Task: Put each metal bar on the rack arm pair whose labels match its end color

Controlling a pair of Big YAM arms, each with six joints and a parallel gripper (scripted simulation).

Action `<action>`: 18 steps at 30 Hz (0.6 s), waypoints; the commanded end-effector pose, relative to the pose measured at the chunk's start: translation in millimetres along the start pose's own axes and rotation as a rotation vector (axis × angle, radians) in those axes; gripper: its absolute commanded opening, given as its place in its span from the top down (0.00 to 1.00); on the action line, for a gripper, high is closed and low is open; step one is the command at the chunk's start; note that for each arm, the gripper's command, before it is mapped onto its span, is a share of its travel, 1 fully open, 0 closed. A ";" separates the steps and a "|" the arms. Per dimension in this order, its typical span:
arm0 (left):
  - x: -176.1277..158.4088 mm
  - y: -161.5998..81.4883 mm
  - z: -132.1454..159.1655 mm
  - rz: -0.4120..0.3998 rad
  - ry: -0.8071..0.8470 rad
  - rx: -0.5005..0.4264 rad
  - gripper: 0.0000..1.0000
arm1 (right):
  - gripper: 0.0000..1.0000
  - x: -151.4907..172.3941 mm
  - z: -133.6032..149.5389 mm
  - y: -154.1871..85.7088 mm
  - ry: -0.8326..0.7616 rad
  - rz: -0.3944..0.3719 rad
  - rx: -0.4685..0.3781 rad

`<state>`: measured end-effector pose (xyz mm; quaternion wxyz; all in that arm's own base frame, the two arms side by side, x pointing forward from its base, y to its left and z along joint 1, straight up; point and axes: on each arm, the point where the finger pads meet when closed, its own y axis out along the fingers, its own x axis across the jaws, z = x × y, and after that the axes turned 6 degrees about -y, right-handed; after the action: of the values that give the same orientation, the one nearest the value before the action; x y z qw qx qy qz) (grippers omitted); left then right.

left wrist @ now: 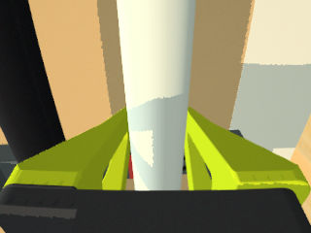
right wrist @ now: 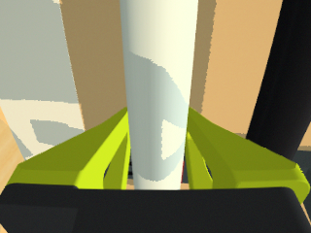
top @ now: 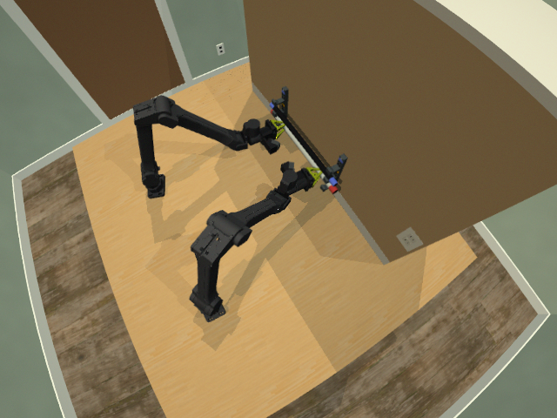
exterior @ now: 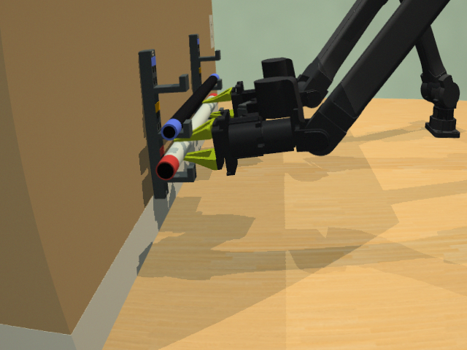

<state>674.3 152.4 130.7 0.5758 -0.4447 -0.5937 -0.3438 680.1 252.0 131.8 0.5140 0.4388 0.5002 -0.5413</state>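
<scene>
The white bar (top: 297, 140) (exterior: 201, 115) (left wrist: 157, 58) (right wrist: 160, 29) with red ends lies level at the lowest rack arms (exterior: 191, 173), under the red labels (exterior: 161, 151). Whether it touches them is not clear. My left gripper (top: 284, 128) (exterior: 180, 147) (left wrist: 157, 116) and my right gripper (top: 321, 173) (exterior: 206, 108) (right wrist: 157, 116) are both shut on it, one near each end. The black bar (exterior: 195, 96) (left wrist: 24, 87) (right wrist: 287, 63) with blue ends rests on the middle pair, under the orange labels (exterior: 157, 106). The top pair, under the blue labels (exterior: 152, 60), holds no bar.
The rack's upright (exterior: 148, 90) stands against the brown wall (top: 382, 112). The black bar runs just above and behind the white one, close to the upper fingers. The wooden floor (top: 287, 292) lies below both grippers.
</scene>
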 end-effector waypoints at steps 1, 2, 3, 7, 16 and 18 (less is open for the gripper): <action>81.3 15.2 -1.1 -0.127 -0.011 0.001 1.00 | 1.00 -88.3 9.6 12.9 0.050 0.142 0.022; 82.3 15.0 -1.2 -0.127 -0.011 0.001 1.00 | 1.00 -88.3 9.6 12.7 0.050 0.142 0.022; 83.3 14.8 -1.4 -0.127 -0.011 0.001 1.00 | 1.00 -88.3 9.6 12.4 0.050 0.142 0.022; 86.6 13.8 -1.8 -0.127 -0.011 0.001 1.00 | 1.00 -88.3 9.7 11.5 0.050 0.142 0.022; 89.1 11.5 -2.4 -0.127 -0.011 0.001 1.00 | 1.00 -88.5 9.8 10.1 0.050 0.142 0.022; 89.4 10.8 -2.6 -0.127 -0.011 0.001 1.00 | 1.00 -88.6 9.8 9.8 0.050 0.142 0.022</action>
<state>673.8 152.3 132.7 0.5784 -0.4473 -0.5911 -0.3405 680.1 252.1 131.9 0.5127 0.4399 0.5016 -0.5404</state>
